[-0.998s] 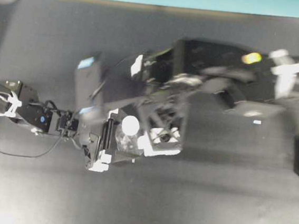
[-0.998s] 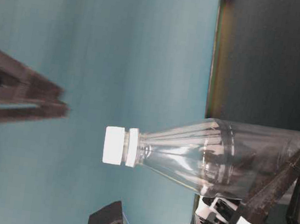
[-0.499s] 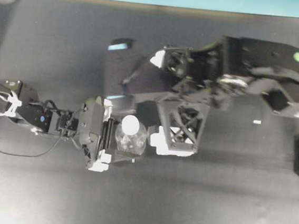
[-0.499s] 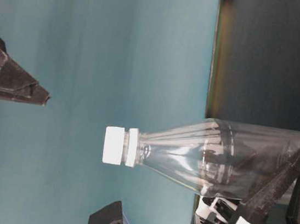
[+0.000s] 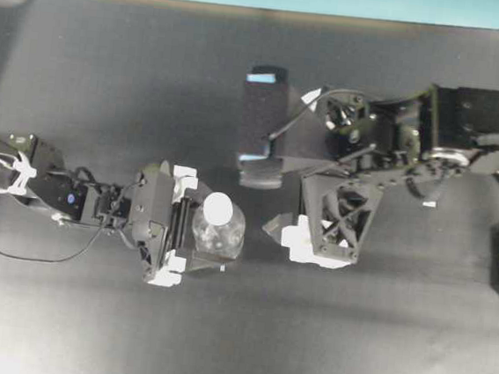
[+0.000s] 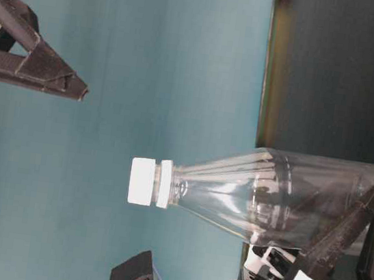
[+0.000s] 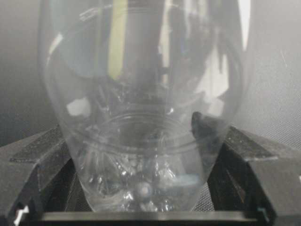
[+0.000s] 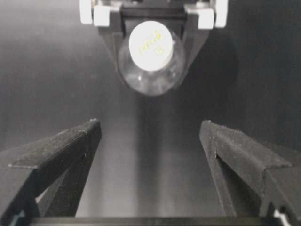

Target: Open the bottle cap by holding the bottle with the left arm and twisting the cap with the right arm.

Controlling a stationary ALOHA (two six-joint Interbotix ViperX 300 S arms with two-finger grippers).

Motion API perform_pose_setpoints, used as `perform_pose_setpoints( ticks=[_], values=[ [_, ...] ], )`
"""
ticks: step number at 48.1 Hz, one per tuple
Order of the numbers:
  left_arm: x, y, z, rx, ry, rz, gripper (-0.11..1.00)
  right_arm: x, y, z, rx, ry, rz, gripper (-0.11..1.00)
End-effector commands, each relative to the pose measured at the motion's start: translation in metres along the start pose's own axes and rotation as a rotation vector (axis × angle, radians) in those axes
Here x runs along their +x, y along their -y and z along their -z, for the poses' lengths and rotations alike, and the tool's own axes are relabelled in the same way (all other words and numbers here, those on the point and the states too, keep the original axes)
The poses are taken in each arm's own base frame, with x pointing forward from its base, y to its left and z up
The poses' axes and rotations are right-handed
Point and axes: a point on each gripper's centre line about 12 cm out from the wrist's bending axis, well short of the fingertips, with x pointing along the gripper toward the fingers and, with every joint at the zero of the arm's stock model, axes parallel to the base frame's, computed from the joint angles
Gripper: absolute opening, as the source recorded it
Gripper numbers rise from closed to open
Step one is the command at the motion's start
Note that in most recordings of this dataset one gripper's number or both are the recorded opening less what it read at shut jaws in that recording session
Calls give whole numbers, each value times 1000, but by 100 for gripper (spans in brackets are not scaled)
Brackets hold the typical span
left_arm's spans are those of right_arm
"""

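overhead view: compared with the earlier frame, the right arm (image 5: 431, 143) has pulled back toward the right side of the desk (image 5: 103, 58), so its hand (image 5: 315, 238), which was pressed close beside the bottle (image 5: 218, 233) a second ago, now sits apart from it with bare desk between them. the blur seen earlier is gone and the arm reads sharp. the left arm (image 5: 46, 187) has not shifted, and the bottle and the cap (image 5: 218, 207) are where they were.

the right hand is spread wide with nothing between its fingers; in the right wrist view the 2 lattice fingers (image 8: 56, 165) frame the cap (image 8: 151, 45) from a distance, and faint yellow writing shows on the cap's top. the left hand (image 5: 175, 226) pinches the bottle's lower body; in the left wrist view the clear wall (image 7: 141, 108) fills the gap between the black fingers (image 7: 42, 160) and touches both.

the bottle stands upright on the desk left of centre, long axis vertical, cap pointing straight up at the overhead camera. the table-level view is turned on its side, so there the bottle (image 6: 269, 199) lies across the frame with the cap (image 6: 143, 181) to the left, and 1 tip of the right hand (image 6: 41, 69) shows well clear of the cap, up and off to one side.
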Motion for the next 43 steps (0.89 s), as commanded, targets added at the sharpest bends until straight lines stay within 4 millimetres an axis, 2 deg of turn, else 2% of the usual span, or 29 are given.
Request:
perform_pose_setpoints(
  ticks=[1, 29, 43],
  values=[
    [2, 0, -5, 0, 17, 2, 82, -11, -10, -3, -11, 54, -16, 82],
    [0, 1, -1, -4, 3, 4, 82, 1, -9, 16, 21, 38, -18, 82],
    [1, 1, -2, -4, 7, 4, 82, 4, -9, 17, 23, 97, -19, 82]
  ],
)
